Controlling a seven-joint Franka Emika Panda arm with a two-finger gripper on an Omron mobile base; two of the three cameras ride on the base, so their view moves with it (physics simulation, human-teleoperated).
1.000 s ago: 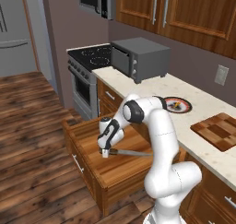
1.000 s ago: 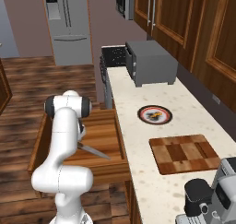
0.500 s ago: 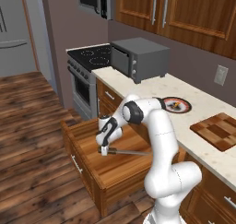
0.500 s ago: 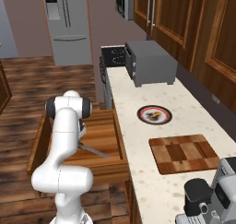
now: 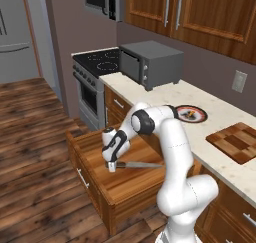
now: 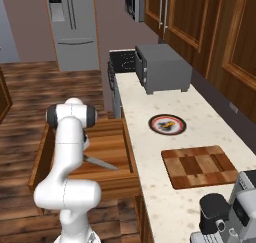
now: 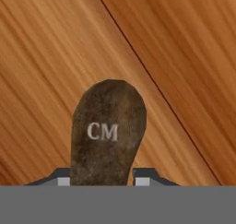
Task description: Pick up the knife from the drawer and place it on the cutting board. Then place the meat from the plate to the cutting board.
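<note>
The drawer point(image 5: 125, 187) stands pulled open below the worktop point(image 5: 210, 112), its wood-grain floor showing under the arm. On the worktop lie the checkered cutting board point(image 5: 238, 142) and, well apart from it toward the toaster oven point(image 5: 150, 63), the plate point(image 5: 191, 114) with the small orange-and-dark meat point(image 5: 189, 114) on it. The knife point(image 5: 137, 164) is over the drawer floor, blade pointing away toward the cabinet side. The tool point(image 5: 111, 165) grips its dark handle; in the hand view the handle end, marked CM, sits between the two fingertips point(image 7: 142, 176), which press its sides
</note>
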